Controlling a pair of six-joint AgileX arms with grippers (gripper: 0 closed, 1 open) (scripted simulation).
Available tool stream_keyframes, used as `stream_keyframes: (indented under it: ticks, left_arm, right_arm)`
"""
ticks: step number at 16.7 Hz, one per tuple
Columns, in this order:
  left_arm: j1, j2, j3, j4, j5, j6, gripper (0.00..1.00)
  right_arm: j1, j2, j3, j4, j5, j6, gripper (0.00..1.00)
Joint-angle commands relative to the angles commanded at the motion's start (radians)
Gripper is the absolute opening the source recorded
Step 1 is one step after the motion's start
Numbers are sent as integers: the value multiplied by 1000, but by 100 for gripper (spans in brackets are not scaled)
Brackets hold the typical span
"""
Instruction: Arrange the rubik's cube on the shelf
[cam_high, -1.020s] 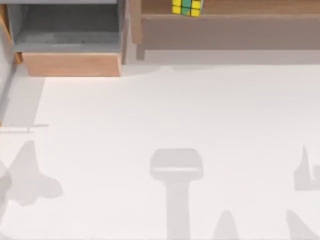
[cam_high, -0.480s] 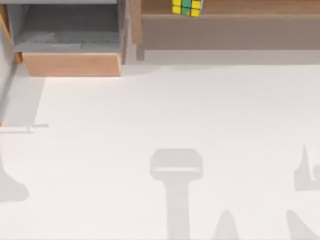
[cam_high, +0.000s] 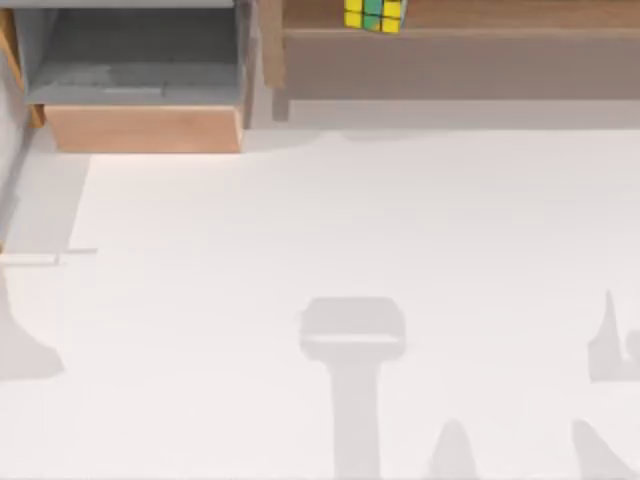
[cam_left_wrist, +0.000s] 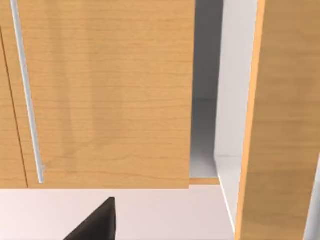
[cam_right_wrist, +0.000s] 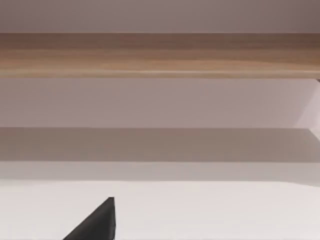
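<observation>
Nearest, the white bench (cam_high: 330, 250) carries only shadows of the arms. The left wrist view has a dark tip of the left gripper (cam_left_wrist: 97, 222) at its edge, facing a light-wood cabinet door (cam_left_wrist: 105, 95) with a slim metal handle; the right gripper (cam_right_wrist: 97, 222) faces the long wooden ledge. For both, I cannot tell whether the jaws stand open or closed.

Farther back, at the top view's left, sits a grey compartment (cam_high: 140, 60) with a light wood front. Farthest, the rubik's cube (cam_high: 374, 14) rests on the shelf (cam_high: 460, 60), near its left upright.

The cube is likely light, rigid and smooth-faced, so somewhat slippery. It is best taken across two opposite flat faces, jaws square to them rather than on the corners.
</observation>
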Motion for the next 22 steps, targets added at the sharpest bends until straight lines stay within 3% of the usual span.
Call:
stream_keyframes:
  ticks: [5, 18, 22]
  left_arm:
    - [-10, 5, 13, -7, -10, 0, 100]
    - [-10, 5, 13, -7, -10, 0, 2]
    - [-10, 5, 13, -7, -10, 0, 0]
  right_arm:
    - [0, 0, 0, 0, 0, 0, 100]
    - [0, 0, 0, 0, 0, 0, 100]
    - [0, 0, 0, 0, 0, 0, 100]
